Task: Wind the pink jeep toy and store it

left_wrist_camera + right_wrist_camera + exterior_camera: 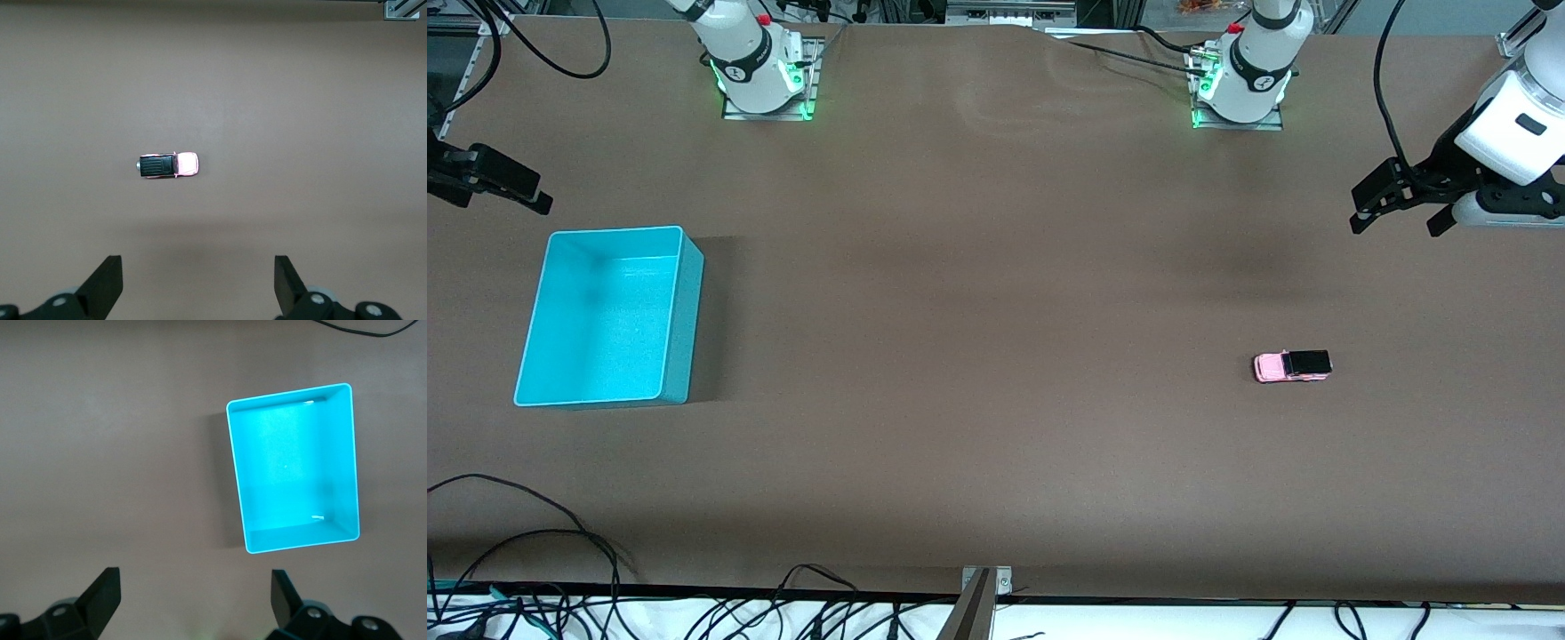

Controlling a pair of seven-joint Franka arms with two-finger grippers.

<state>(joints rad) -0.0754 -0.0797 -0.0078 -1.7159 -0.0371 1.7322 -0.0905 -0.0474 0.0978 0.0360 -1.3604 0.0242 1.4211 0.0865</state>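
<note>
Starting: nothing has been touched yet; both arms hang high at the ends of the table, so the step in hand looks like the first reach for the jeep (1292,365).
Jeep place: on the bare table (996,356) toward the left arm's end, nearer the front camera than the left arm's base, well apart from the bin (680,320).
Jeep look: tiny, boxy, pink body with a black roof and dark wheels; it sits upright on its wheels, lengthwise along the table.
Left gripper (1400,206): up in the air over the table's edge at its own end, jaws spread wide, holding nothing; its wrist view looks straight down on the jeep.
Right gripper (489,178): aloft over its own end, near the bin, jaws wide and empty; this arm waits.
Bin: turquoise, open-topped, empty inside.
Next move: I'd guess the left gripper must come down over the jeep and close across its narrow sides, then roll it to wind it.
Risk: so small a toy could skid or tip if pinched off-centre.
</note>
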